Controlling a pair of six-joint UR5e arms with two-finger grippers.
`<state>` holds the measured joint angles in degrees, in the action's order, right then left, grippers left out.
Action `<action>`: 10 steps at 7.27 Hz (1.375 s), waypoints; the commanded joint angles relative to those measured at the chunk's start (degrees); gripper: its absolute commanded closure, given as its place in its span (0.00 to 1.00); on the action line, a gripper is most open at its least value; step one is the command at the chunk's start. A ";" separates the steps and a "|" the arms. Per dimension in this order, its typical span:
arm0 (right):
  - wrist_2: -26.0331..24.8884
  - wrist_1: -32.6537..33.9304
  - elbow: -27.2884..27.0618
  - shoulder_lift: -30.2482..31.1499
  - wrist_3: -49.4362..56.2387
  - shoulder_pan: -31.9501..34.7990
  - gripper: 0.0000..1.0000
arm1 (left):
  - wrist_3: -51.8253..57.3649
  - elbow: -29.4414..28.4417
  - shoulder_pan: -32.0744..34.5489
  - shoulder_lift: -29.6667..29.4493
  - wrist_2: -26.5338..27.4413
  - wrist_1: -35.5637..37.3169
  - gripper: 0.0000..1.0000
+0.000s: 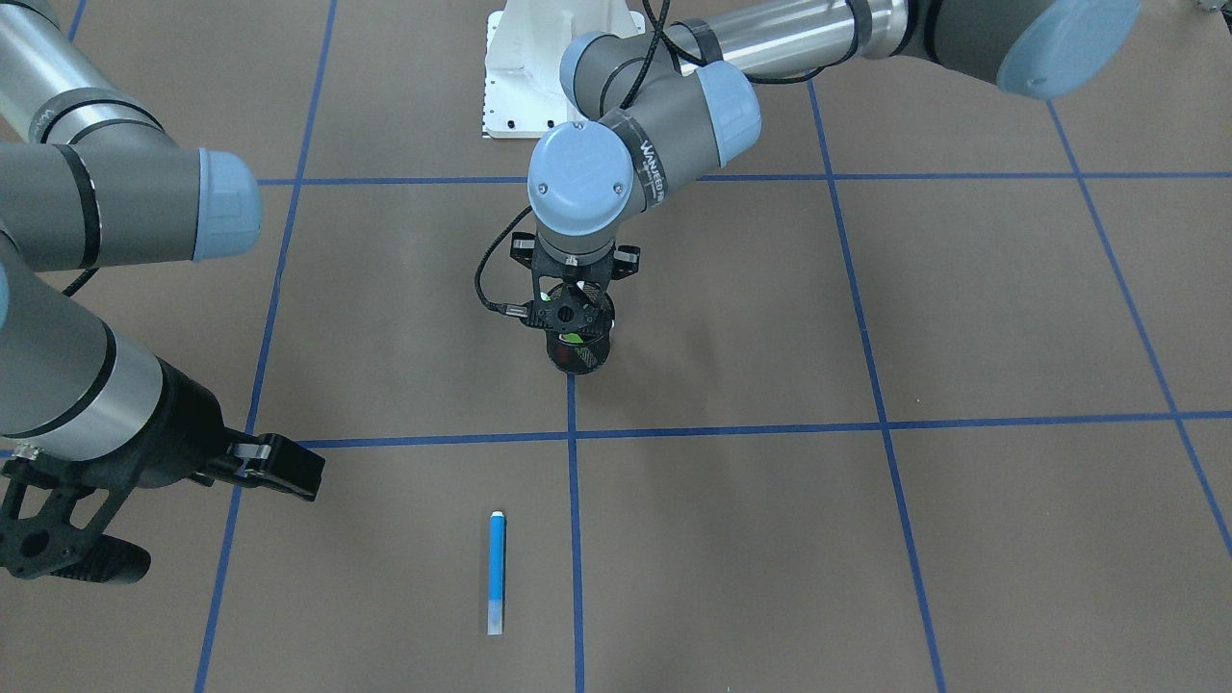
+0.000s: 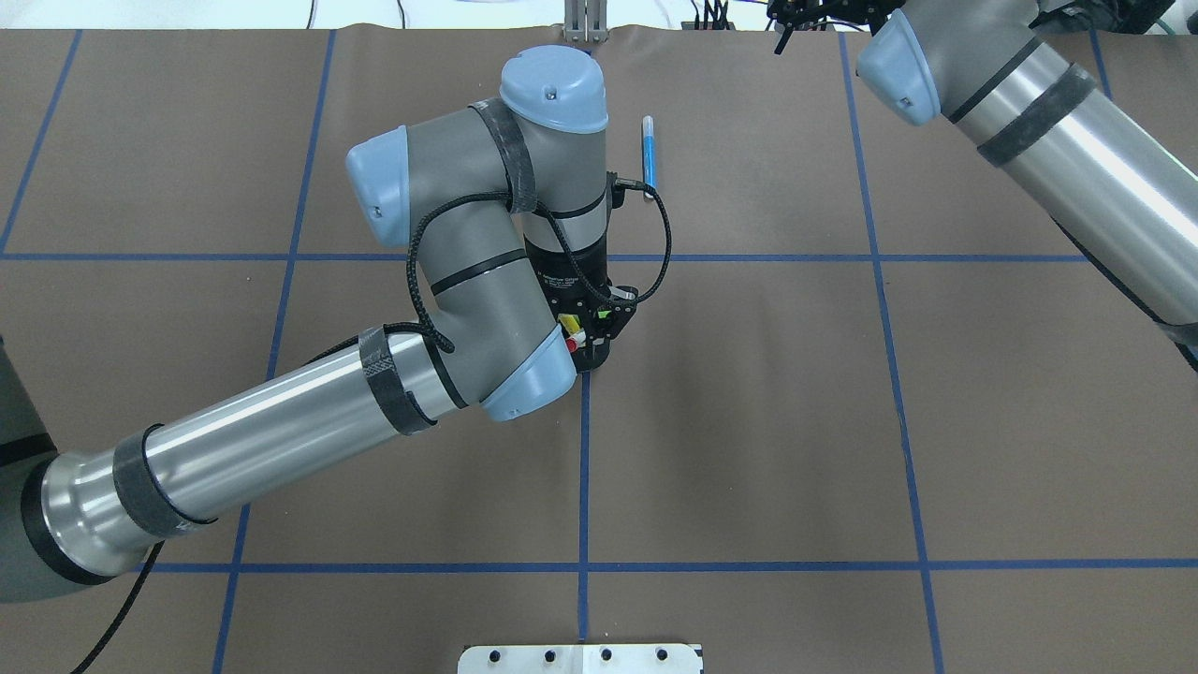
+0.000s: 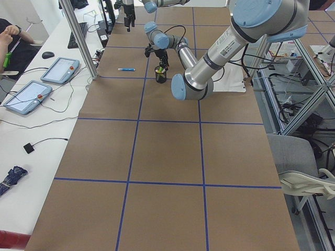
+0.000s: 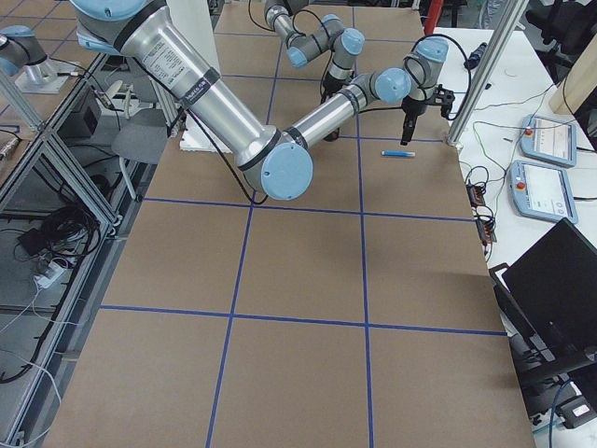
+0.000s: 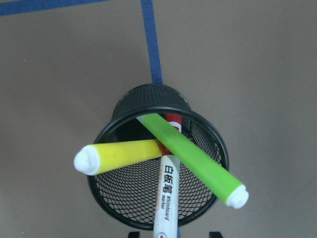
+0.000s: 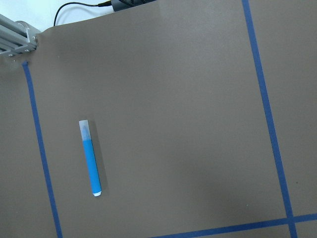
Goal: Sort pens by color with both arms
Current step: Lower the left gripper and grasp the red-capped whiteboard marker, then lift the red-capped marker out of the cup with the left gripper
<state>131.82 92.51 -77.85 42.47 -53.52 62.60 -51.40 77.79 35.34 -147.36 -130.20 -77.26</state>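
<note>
Closest to the base [image 2: 580, 658], the left arm [image 2: 281, 440] reaches over the brown desk [image 2: 749, 421] and points its tool [image 1: 574, 313] straight down above a black mesh cup [image 5: 153, 94]. The cup stands upright on a blue tape line [image 5: 152, 44] near the desk's middle. Three pens lean in it, their upper ends fanned out above the rim. The yellow pen [image 5: 124, 154] tips one way and the green pen [image 5: 198, 161] the other, crossing over the white pen [image 5: 166, 198], whose red cap [image 5: 173, 119] sits low in the cup. In the left wrist view the tool's two fingertips [image 5: 133, 233] just show at the lower edge. They stand apart, one on each side of the white pen's upper end, with a gap between each tip and the pen; the tool grips nothing.

Farther out, past the next cross line of tape, the blue pen [image 1: 497, 573] lies flat on the desk. It runs parallel to the centre tape line and lies just beside it, with its clear pale end toward the operators' side.

Farthest from the base, the right arm [image 1: 87, 385] holds its tool [image 1: 279, 467] above the desk. That tool is well apart from the blue pen, on the robot's right of it. How wide its jaws stand I cannot tell.
</note>
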 commanded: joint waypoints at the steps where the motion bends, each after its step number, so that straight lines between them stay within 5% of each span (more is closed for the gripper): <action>1: 0.11 -0.05 -0.19 0.42 0.00 -0.02 0.00 | -1.50 0.87 -0.01 0.67 0.38 0.00 0.70; 4: 0.11 -0.22 -0.28 1.04 0.08 -0.11 0.00 | -5.80 5.51 0.08 2.25 0.38 0.09 1.00; 10: 0.63 -0.22 -1.86 0.95 -0.44 -0.11 0.00 | -5.99 25.81 3.23 7.70 0.47 10.46 1.00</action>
<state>132.29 92.28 -79.04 43.43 -53.73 62.49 -57.39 99.53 36.81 -141.20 -129.79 -67.43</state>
